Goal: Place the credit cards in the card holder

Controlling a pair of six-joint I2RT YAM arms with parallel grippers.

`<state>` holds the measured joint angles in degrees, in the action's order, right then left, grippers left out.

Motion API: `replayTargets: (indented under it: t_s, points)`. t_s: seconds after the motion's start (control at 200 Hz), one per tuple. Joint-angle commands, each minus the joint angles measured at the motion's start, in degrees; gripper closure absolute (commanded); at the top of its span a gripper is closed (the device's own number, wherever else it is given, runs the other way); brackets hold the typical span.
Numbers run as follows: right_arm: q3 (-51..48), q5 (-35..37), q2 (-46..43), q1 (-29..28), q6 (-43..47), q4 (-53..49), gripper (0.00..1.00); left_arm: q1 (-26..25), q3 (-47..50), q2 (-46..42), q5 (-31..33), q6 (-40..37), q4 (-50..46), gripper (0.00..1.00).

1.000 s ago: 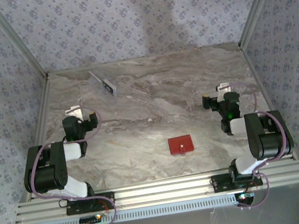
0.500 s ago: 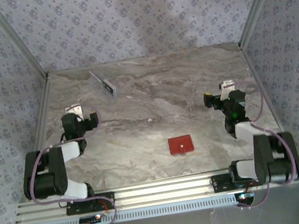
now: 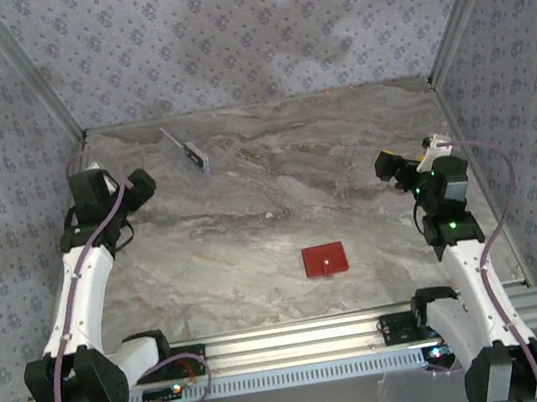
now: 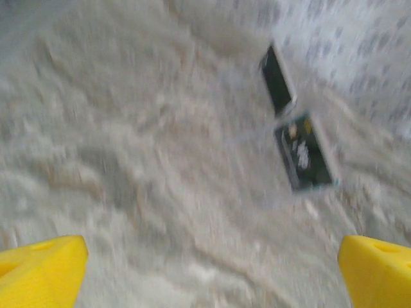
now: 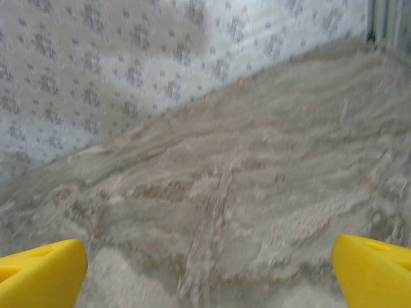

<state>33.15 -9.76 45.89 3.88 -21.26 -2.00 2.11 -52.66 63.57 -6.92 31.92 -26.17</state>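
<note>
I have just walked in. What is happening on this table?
Two robot arms are set to put cards into a wallet, but nothing is held yet. The left gripper is open and faces the cards, which lie at the far left of the table. The right gripper is open over bare marble. The red wallet lies closed near the front, untouched.

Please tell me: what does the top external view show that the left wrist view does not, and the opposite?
The top external view adds the red card holder, lying closed toward the near edge of the table. The left wrist view adds the left pincer, open, with yellow fingertips far apart, and it shows two dark credit cards close together. Both share those cards near the far wall and the marble table.
</note>
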Motion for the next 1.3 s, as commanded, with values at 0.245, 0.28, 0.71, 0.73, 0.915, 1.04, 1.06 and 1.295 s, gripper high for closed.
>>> replayTargets:
  t_s: [0.245, 0.28, 0.71, 0.73, 0.915, 1.04, 1.06, 1.295]
  points:
    - [7.94, -2.02, 7.69, -16.49, 1.99, -12.85, 0.03, -3.87, 0.04, 1.98, -15.58, 2.97, -1.57, 0.01]
    - [8.39, -0.52, 8.34, -18.50, 2.45, -13.00, 0.03, -5.40, -1.96, 3.46, -14.82, 3.09, -2.00, 0.01]
    - [11.35, 5.90, 15.05, -23.86, 5.12, -18.20, 0.03, -22.17, -37.54, 33.10, 11.85, -0.39, -12.38, 0.01]
    - [11.60, 5.70, 15.22, -23.85, 5.36, -18.40, 0.03, -22.70, -39.63, 34.91, 13.47, -0.58, -14.60, 0.01]
    - [13.88, 5.14, 15.90, -23.70, 6.38, -21.07, 0.02, -25.39, -55.46, 48.19, 30.61, 1.92, -26.42, 0.01]
    - [13.80, 4.43, 15.16, -23.59, 6.75, -21.90, 0.02, -25.49, -56.79, 51.93, 32.78, 3.48, -25.95, 0.01]
    - [13.74, 4.40, 15.11, -23.59, 6.83, -21.85, 0.01, -25.47, -56.91, 52.47, 33.11, 3.64, -25.74, 0.01]
    - [13.68, 2.42, 15.61, -23.49, 6.68, -20.61, 0.01, -25.40, -60.97, 59.15, 33.56, 2.43, -21.60, 0.01]
